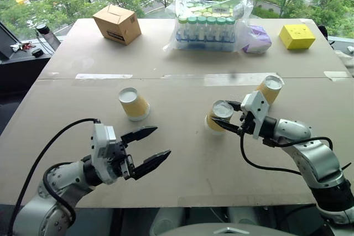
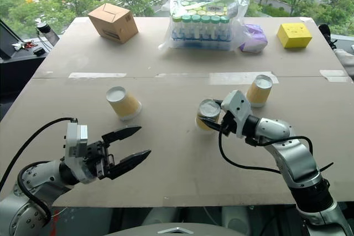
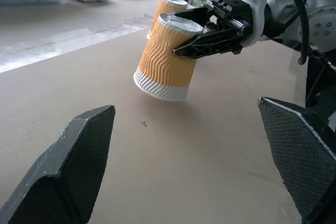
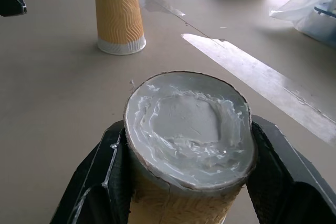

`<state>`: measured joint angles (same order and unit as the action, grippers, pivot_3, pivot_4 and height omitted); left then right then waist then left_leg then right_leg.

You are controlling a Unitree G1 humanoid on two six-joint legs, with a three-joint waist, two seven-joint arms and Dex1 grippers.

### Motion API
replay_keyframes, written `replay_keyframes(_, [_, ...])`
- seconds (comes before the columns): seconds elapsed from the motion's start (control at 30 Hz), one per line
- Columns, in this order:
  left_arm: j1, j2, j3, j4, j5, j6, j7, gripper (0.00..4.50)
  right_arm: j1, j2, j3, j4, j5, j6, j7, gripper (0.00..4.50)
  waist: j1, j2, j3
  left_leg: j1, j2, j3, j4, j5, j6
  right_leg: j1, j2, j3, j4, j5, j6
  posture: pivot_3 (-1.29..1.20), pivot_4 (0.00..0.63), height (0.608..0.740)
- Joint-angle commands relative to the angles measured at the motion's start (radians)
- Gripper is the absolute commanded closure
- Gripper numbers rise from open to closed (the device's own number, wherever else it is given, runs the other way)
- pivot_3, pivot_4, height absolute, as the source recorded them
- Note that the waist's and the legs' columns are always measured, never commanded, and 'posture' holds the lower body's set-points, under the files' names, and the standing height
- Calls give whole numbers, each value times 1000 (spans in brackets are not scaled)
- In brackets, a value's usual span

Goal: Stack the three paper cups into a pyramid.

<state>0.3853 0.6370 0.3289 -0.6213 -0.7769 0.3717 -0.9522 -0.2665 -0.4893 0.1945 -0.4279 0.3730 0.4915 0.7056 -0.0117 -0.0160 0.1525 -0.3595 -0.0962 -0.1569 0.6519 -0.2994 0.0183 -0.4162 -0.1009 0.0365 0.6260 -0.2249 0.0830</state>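
Two of the three yellow-orange ribbed paper cups stand mouth-down on the beige table point(image 1: 182, 169). The left cup point(image 1: 134, 104) stands alone and also shows in the right wrist view as the far cup point(image 4: 119, 17). My right gripper point(image 1: 230, 118) is shut on the middle cup point(image 1: 217, 116), gripping it near its white base point(image 4: 189, 124). That cup point(image 3: 167, 56) is tilted. The third cup point(image 1: 270, 89) stands just behind my right hand. My left gripper point(image 1: 161, 141) hovers open and empty near the front left, its fingers point(image 3: 79, 150) pointing toward the held cup.
Along the far edge are a cardboard box point(image 1: 117, 24), a clear bag of green-capped tubes point(image 1: 209, 26), a purple packet point(image 1: 257, 40) and a yellow block point(image 1: 297, 36). Pale tape strips point(image 1: 104, 76) run along a seam across the table. Black cables hang from both arms.
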Motion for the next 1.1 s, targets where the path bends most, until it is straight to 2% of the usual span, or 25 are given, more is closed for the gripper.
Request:
replay_keyframes(0.03, [56, -13, 61, -33, -3, -44, -6, 0, -67, 23, 69, 6, 4, -14, 65, 2373, -4, 0, 0, 0, 1, 1, 0, 0, 0, 0, 1, 0, 0, 0, 0, 0, 150, 740])
replay_keyframes(0.23, [98, -17, 79, -10, 31, -90, -20, 0, -170, 110, 143, 135, -57, -73, 91, 2373, 2, -1, 0, 0, 2, 0, 0, 0, 0, 0, 2, 0, 0, 1, -2, 0, 150, 740])
replay_keyframes(0.53, [141, -28, 72, -24, 43, -119, -20, 0, -152, 54, 96, 127, -65, -65, 103, 2373, 0, -1, -1, -1, 1, 0, 1, 0, 0, 0, 1, -1, -1, 1, -2, 0, 150, 740])
replay_keyframes(0.77, [142, -24, 78, -27, 35, -116, -19, 0, -73, -27, 26, 111, -62, -67, 104, 2373, 3, -1, -1, -1, 1, 0, 1, 0, 0, 0, 2, -1, 0, 1, -2, 0, 150, 740])
replay_keyframes(1.1, [117, 4, 104, -19, 10, -104, -38, 0, -62, 34, 46, 143, -105, -83, 67, 2373, -1, -1, -1, 0, 3, 1, 1, 0, 0, 0, 3, 0, 0, 2, -2, 0, 150, 740])
